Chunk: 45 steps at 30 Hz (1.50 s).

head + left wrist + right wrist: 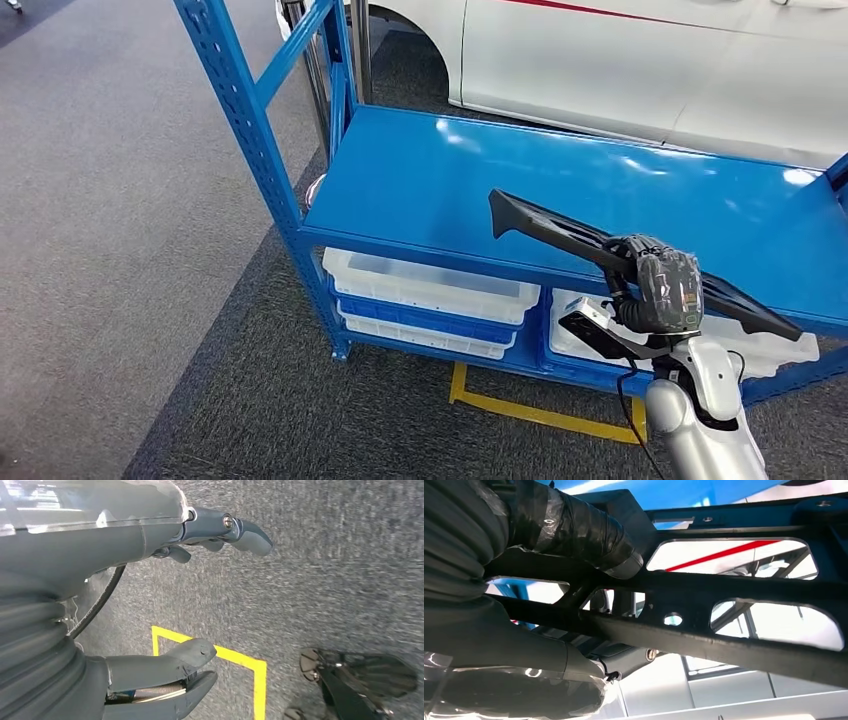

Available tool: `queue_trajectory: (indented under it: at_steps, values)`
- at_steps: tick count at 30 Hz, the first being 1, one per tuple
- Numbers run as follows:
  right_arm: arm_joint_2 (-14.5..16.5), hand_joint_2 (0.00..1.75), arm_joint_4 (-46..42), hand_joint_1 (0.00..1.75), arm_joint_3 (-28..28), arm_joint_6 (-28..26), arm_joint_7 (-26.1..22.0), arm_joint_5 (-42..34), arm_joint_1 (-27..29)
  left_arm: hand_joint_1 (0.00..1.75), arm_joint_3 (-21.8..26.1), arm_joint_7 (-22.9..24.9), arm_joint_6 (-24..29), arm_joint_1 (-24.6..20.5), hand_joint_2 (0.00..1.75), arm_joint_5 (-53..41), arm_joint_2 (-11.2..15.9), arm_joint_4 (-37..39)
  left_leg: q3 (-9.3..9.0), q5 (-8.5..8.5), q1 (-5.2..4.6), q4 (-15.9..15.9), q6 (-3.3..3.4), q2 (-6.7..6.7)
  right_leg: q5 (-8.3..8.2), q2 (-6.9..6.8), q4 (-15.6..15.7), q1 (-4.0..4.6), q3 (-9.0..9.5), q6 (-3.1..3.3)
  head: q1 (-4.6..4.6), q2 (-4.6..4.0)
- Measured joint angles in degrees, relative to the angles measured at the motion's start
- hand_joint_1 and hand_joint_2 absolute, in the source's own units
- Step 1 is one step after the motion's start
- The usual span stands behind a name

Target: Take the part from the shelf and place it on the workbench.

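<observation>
From the head view, the right hand (662, 288) grips a long black part (560, 235) above the blue shelf (420, 190), its fingers wrapped around the part's middle. At the left wrist, the left hand (150, 600) holds nothing, fingers (250, 534) spread over grey carpet (325, 580). At the right wrist, taped fingers (574, 530) clamp the part's frame.

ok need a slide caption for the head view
Right hand holds a long black part above the blue shelf, white bins below.
</observation>
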<state>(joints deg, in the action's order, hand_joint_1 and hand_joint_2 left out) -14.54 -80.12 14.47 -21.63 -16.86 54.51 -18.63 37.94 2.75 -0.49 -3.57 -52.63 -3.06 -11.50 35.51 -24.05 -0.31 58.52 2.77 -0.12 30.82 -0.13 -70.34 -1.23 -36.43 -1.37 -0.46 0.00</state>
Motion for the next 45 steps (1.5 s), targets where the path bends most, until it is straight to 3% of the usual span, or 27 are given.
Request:
queue_trajectory:
  at_steps: [2, 3, 6, 7, 8, 10, 12, 14, 15, 17, 19, 21, 22, 23, 26, 27, 28, 29, 31, 33, 35, 37, 38, 40, 42, 44, 45]
  values:
    - [-0.03, 1.75, -0.09, 1.71, -0.24, 0.07, -0.20, -0.32, -0.19, 0.00, 0.04, -0.02, 0.02, -0.02, 1.75, 0.00, -0.08, 0.00, 1.10, 0.67, -0.13, 0.57, -0.37, -0.06, -0.75, 0.00, 7.28, 0.35, 5.05, 0.65, -0.04, 0.00]
    - [-0.07, 1.75, -0.16, 1.71, -0.34, 0.11, -0.26, -0.43, -0.28, 0.00, 0.06, -0.04, 0.03, -0.02, 1.75, 0.00, -0.11, 0.00, 1.36, 1.05, -0.14, 0.69, -0.67, -0.08, -0.57, 0.01, 9.69, 0.58, 6.47, 0.92, -0.04, 0.00]
    - [-0.15, 1.75, -0.32, 1.71, -0.60, 0.21, -0.38, -0.59, -0.46, 0.00, 0.16, -0.10, 0.07, 0.05, 1.75, -0.01, -0.11, 0.00, 1.79, 2.22, -0.06, 0.50, -1.74, -0.21, -1.37, -0.13, 11.51, 0.73, 6.47, 1.70, -0.03, 0.00]
    - [-0.16, 1.75, -0.32, 1.71, -0.65, 0.31, -0.44, -0.70, -0.51, 0.00, 0.20, -0.09, 0.08, 0.08, 1.75, -0.02, -0.12, 0.00, 2.19, 1.53, -0.04, 0.89, -2.11, -0.26, -2.10, -0.27, 11.82, 0.55, 6.01, 2.14, -0.07, 0.00]
    - [-0.15, 1.75, -0.33, 1.71, -0.67, 0.44, -0.51, -0.87, -0.53, 0.00, 0.23, -0.08, 0.09, 0.12, 1.75, -0.03, -0.13, 0.00, 2.77, -0.18, 0.00, 2.07, -2.48, -0.30, -2.94, -0.41, 12.15, 0.33, 5.41, 2.55, -0.10, 0.00]
    - [-0.15, 1.75, -0.34, 1.71, -0.69, 0.78, -0.66, -1.24, -0.56, 0.00, 0.25, -0.03, 0.10, 0.11, 1.75, -0.06, -0.16, 0.00, 4.31, -5.90, 0.36, 7.53, -3.24, -0.26, -4.49, -0.55, 12.33, 0.18, 3.76, 3.02, -0.23, 0.00]
    - [-0.15, 1.75, -0.33, 1.71, -0.70, 1.01, -0.73, -1.46, -0.54, 0.00, 0.28, 0.00, 0.15, 0.06, 1.75, -0.09, -0.14, 0.00, 5.10, -9.24, 0.86, 13.88, -3.94, -0.23, -5.82, -0.63, 11.99, 0.10, 1.78, 2.90, -0.26, 0.00]
    - [-0.15, 1.75, -0.32, 1.71, -0.70, 1.13, -0.84, -1.54, -0.52, 0.00, 0.31, 0.00, 0.20, 0.01, 1.75, -0.11, -0.13, 0.00, 3.19, -7.65, 1.33, 14.84, -4.49, -0.21, -6.98, -0.70, 11.39, -0.10, -0.30, 2.50, -0.26, 0.00]
    - [-0.15, 1.75, -0.32, 1.71, -0.71, 1.16, -0.92, -1.59, -0.51, 0.00, 0.31, 0.00, 0.22, -0.04, 1.75, -0.13, -0.13, 0.00, 0.79, -6.13, 1.55, 12.46, -4.67, -0.20, -7.51, -0.72, 11.01, -0.23, -1.31, 2.21, -0.27, 0.00]
    - [-0.15, 1.75, -0.37, 1.71, -0.86, 1.20, -1.13, -1.74, -0.52, 0.00, 0.31, -0.02, 0.31, -0.27, 1.75, -0.21, -0.12, 0.00, -4.90, -5.80, 1.67, 4.83, -4.65, -0.30, -8.47, -0.73, 10.27, -0.39, -2.81, 1.45, -0.28, 0.00]
    - [-0.15, 1.75, -0.42, 1.71, -1.04, 1.25, -1.29, -1.92, -0.54, 0.00, 0.33, -0.10, 0.40, -0.46, 1.75, -0.29, -0.11, 0.00, -7.50, -6.90, 1.31, 0.26, -3.88, -0.51, -9.47, -0.80, 10.22, -0.42, -3.20, 0.53, -0.25, 0.00]
    - [-0.15, 1.75, -0.41, 1.71, -1.10, 1.33, -1.37, -2.11, -0.51, 0.00, 0.38, -0.15, 0.44, -0.49, 1.75, -0.34, -0.10, 0.00, -7.04, -5.99, 1.03, -0.39, -2.70, -0.55, -10.59, -0.79, 10.92, -0.56, -3.13, -0.38, -0.27, 0.00]
    - [-0.16, 1.75, -0.39, 1.71, -1.10, 1.37, -1.39, -2.20, -0.49, 0.00, 0.42, -0.15, 0.45, -0.52, 1.75, -0.37, -0.11, 0.00, -6.68, -5.28, 1.04, -0.65, -2.17, -0.40, -10.22, -0.69, 10.88, -0.66, -3.38, -0.67, -0.30, 0.00]
    - [-0.17, 1.75, -0.36, 1.71, -1.11, 1.43, -1.41, -2.26, -0.46, 0.00, 0.45, -0.15, 0.45, -0.54, 1.75, -0.42, -0.11, 0.00, -6.10, -4.39, 1.09, -0.90, -1.55, -0.25, -8.52, -0.59, 9.97, -0.73, -3.85, -0.84, -0.30, 0.00]
    - [-0.21, 1.75, -0.31, 1.71, -1.17, 1.66, -1.45, -2.33, -0.43, 0.00, 0.56, -0.15, 0.46, -0.57, 1.75, -0.62, -0.13, 0.00, -3.41, -1.89, 0.99, -1.06, -0.49, 0.07, 0.85, -0.31, 1.39, -0.61, -5.80, -0.98, -0.21, 0.00]
    - [-0.22, 1.75, -0.28, 1.71, -1.19, 1.74, -1.45, -2.33, -0.43, 0.00, 0.61, -0.15, 0.46, -0.57, 1.75, -0.69, -0.13, 0.00, -2.38, -1.17, 0.88, -1.00, -0.45, 0.09, 2.39, -0.22, -1.68, -0.56, -5.94, -1.03, -0.20, 0.00]
    - [-0.24, 1.75, -0.22, 1.71, -1.20, 1.82, -1.45, -2.33, -0.43, 0.00, 0.66, -0.15, 0.49, -0.57, 1.75, -0.77, -0.13, 0.00, -1.34, -0.52, 0.78, -0.92, -0.45, 0.09, 2.24, -0.15, -3.59, -0.54, -5.50, -1.03, -0.20, 0.00]
    - [-0.23, 1.75, -0.13, 1.71, -1.20, 1.89, -1.46, -2.33, -0.43, 0.00, 0.70, -0.16, 0.54, -0.57, 1.75, -0.84, -0.13, 0.00, -0.27, 0.07, 0.70, -0.79, -0.51, 0.08, 0.76, -0.12, -4.10, -0.53, -4.40, -0.97, -0.21, 0.00]
    - [-0.24, 1.75, 0.03, 1.71, -1.20, 2.06, -1.42, -2.36, -0.46, 0.00, 0.79, -0.43, 0.69, -0.55, 1.75, -1.16, -0.14, 0.00, 1.56, 1.10, 0.61, -0.38, -0.78, 0.04, -2.43, -0.10, -0.52, -0.40, 0.11, -0.54, -0.21, 0.00]
    - [-0.24, 1.75, 0.06, 1.71, -1.21, 2.48, -1.24, -2.60, -0.67, 0.00, 0.84, -0.79, 0.78, -0.56, 1.75, -1.65, -0.21, 0.00, 2.60, 1.86, 0.45, 0.17, -1.30, 0.04, -1.12, -0.15, 7.08, -0.01, 6.01, 0.19, -0.22, 0.00]
    - [-0.24, 1.75, 0.09, 1.71, -1.21, 3.07, -1.02, -3.01, -1.03, 0.00, 0.84, -0.91, 0.73, -0.70, 1.75, -1.96, -0.28, 0.00, 2.88, 2.70, 0.44, 0.25, -2.04, 0.11, 1.02, -0.20, 11.87, 0.45, 8.92, 0.81, -0.25, 0.00]
    - [-0.22, 1.75, 0.23, 1.71, -1.20, 3.55, -0.85, -3.28, -1.26, 0.00, 0.85, -0.93, 0.62, -0.81, 1.75, -2.01, -0.28, 0.00, 3.06, 3.13, 0.61, 0.23, -2.80, 0.23, 0.45, -0.13, 12.52, 0.41, 8.72, 1.46, -0.25, 0.00]
    - [-0.21, 1.75, 0.34, 1.71, -1.20, 3.75, -0.77, -3.34, -1.32, 0.00, 0.86, -0.94, 0.56, -0.80, 1.75, -2.01, -0.30, 0.00, 3.47, 2.22, 0.68, 1.07, -3.08, 0.25, -0.06, -0.07, 12.67, 0.29, 8.46, 1.90, -0.26, 0.00]
    - [-0.19, 1.75, 0.53, 1.71, -1.19, 4.05, -0.66, -3.38, -1.37, 0.00, 0.89, -1.04, 0.50, -0.73, 1.75, -2.01, -0.36, 0.00, 5.43, -2.05, 0.88, 6.05, -3.53, 0.22, -1.03, 0.10, 12.85, 0.09, 7.67, 2.57, -0.27, 0.00]
    - [-0.19, 1.75, 0.72, 1.71, -1.18, 4.16, -0.62, -3.41, -1.36, 0.00, 0.92, -1.20, 0.48, -0.71, 1.75, -2.01, -0.39, 0.00, 7.75, -6.06, 0.98, 13.43, -3.94, 0.22, -1.78, 0.53, 12.75, 0.09, 6.64, 2.73, -0.27, 0.00]
    - [-0.18, 1.75, 0.97, 1.71, -1.17, 4.25, -0.61, -3.43, -1.32, 0.00, 1.01, -1.31, 0.46, -0.72, 1.75, -2.01, -0.39, 0.00, 7.24, -5.91, 1.01, 15.54, -4.11, 0.18, -2.34, 1.31, 12.57, 0.06, 5.83, 2.52, -0.28, 0.00]
    - [-0.17, 1.75, 1.07, 1.71, -1.17, 4.30, -0.61, -3.44, -1.31, 0.00, 1.05, -1.34, 0.45, -0.72, 1.75, -2.01, -0.39, 0.00, 5.32, -4.50, 1.02, 13.24, -4.02, -0.02, -2.49, 1.75, 12.44, 0.04, 5.58, 2.41, -0.28, 0.00]
